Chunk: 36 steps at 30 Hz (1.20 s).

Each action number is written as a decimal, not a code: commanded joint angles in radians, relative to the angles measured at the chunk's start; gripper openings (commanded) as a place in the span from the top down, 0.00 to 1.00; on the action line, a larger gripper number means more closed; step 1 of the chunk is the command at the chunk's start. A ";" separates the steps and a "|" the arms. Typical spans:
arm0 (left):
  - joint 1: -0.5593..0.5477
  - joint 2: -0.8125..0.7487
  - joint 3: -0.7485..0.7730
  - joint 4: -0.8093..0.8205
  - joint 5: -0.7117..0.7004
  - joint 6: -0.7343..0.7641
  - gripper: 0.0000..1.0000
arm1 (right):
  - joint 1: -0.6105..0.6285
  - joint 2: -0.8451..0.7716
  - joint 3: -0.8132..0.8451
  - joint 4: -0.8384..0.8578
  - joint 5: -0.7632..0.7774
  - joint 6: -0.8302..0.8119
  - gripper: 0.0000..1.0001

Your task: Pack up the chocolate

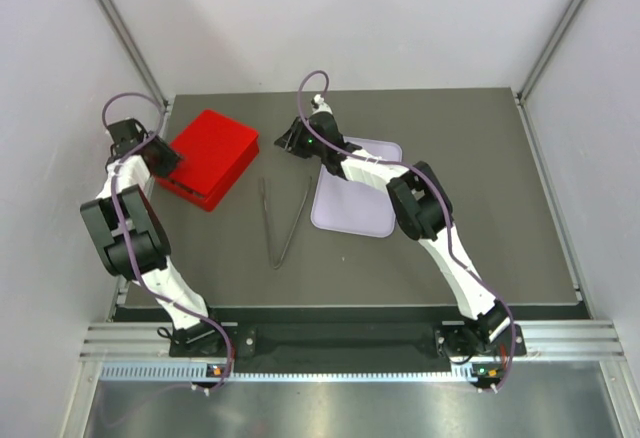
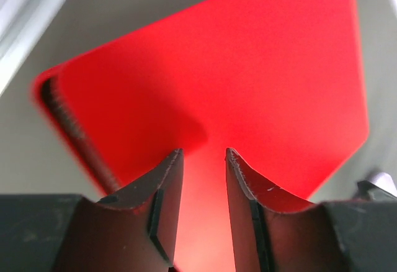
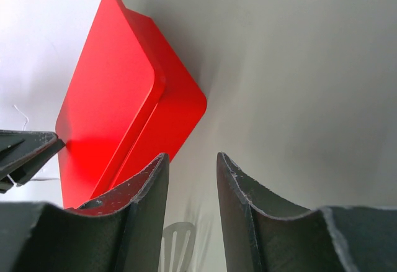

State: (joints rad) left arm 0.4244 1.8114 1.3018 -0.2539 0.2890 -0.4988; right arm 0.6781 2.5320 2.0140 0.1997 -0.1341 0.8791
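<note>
The left arm (image 1: 125, 236) and right arm (image 1: 420, 205) are white shells with bulky black joints. A thin purple cable (image 1: 131, 98) trails along each. Their jaws are dark grey and scuffed.

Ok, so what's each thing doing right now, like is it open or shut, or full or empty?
red box: lid on, not fully shut, sitting on the table.
tongs: lying flat, far ends spread apart, nothing holding them.
purple tray: lying flat; the part that shows is bare, the right arm hides some.
left fingers: open, over the box lid, holding nothing.
right fingers: open, holding nothing.
</note>
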 commanded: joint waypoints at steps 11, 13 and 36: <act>0.004 -0.058 -0.036 -0.223 -0.272 0.085 0.62 | 0.014 -0.091 -0.012 0.044 -0.010 -0.023 0.63; 0.004 -0.064 -0.045 -0.217 -0.275 0.086 0.62 | 0.014 -0.090 -0.012 0.044 -0.010 -0.023 0.63; -0.032 -0.017 -0.133 -0.211 -0.324 0.062 0.63 | 0.014 -0.127 -0.050 0.046 -0.006 -0.045 0.63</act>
State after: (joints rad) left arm 0.3931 1.7306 1.2385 -0.3195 0.0059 -0.4427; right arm 0.6781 2.5046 1.9678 0.2012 -0.1406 0.8593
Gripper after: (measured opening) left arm 0.372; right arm 0.367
